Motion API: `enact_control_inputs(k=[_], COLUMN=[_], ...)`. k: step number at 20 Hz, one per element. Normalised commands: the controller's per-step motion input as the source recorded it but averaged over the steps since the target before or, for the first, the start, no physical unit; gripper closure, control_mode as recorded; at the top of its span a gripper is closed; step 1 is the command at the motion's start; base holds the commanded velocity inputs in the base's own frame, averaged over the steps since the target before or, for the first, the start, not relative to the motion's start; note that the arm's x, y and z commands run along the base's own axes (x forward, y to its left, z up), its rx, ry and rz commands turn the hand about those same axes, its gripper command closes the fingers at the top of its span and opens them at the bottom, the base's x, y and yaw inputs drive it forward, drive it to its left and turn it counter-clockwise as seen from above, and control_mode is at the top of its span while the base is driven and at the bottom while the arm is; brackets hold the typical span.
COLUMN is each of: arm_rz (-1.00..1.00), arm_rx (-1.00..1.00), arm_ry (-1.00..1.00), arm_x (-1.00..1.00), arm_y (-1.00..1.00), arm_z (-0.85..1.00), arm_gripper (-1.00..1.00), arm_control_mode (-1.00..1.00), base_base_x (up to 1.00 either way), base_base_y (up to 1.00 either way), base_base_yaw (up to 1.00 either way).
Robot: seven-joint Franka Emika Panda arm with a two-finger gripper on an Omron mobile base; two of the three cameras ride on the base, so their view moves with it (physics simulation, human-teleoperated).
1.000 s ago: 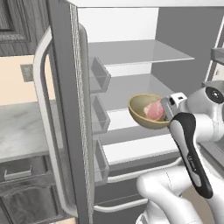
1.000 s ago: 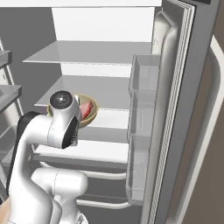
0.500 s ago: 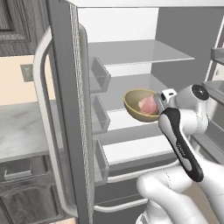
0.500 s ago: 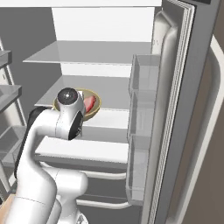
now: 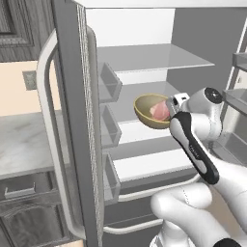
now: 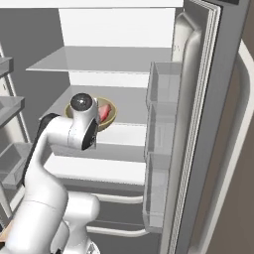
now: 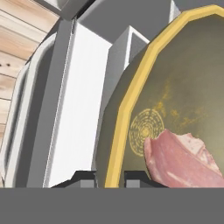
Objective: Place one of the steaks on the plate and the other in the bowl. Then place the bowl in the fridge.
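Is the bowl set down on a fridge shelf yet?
No. The bowl, tilted with a steak inside, hangs above the shelf in the gripper.

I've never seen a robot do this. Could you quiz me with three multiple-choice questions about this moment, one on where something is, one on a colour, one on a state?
1. Where is the steak?
A. On a plate
B. In the bowl
C. On the floor

2. What colour is the bowl's rim?
A. Yellow
B. Blue
C. White

3. How do the fridge doors stand?
A. Both shut
B. Both swung open
C. Taken off

Answers:
1. B, the pink meat lies inside the bowl in every view.
2. A, the hand view shows a yellow edge around the olive inside.
3. B, the white shelves are bare to view, a door stands at either side, and the gripper pinches the bowl's rim in front of a middle shelf.
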Motion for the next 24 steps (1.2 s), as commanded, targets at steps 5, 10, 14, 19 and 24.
enact_control_inputs(k=[5, 10, 14, 19, 24], arm_rz=[0.00, 0.00, 0.00, 0.00, 0.00], arm_rx=[0.00, 0.00, 0.00, 0.00, -0.01], arm_ry=[0.00, 0.00, 0.00, 0.00, 0.00], arm_x=[0.46, 0.49, 0.56, 0.60, 0.58], arm_y=[0.00, 0.00, 0.00, 0.00, 0.04], arm_z=[0.00, 0.00, 0.00, 0.00, 0.00], arm_gripper=[1.00, 1.00, 1.00, 1.00, 1.00], arm_control_mode=[-1.00, -1.00, -1.00, -1.00, -1.00], base_base_x=[0.00, 0.00, 0.00, 0.00, 0.00], base_base_y=[0.00, 0.00, 0.00, 0.00, 0.00], base_base_yaw=[0.00, 0.00, 0.00, 0.00, 0.00])
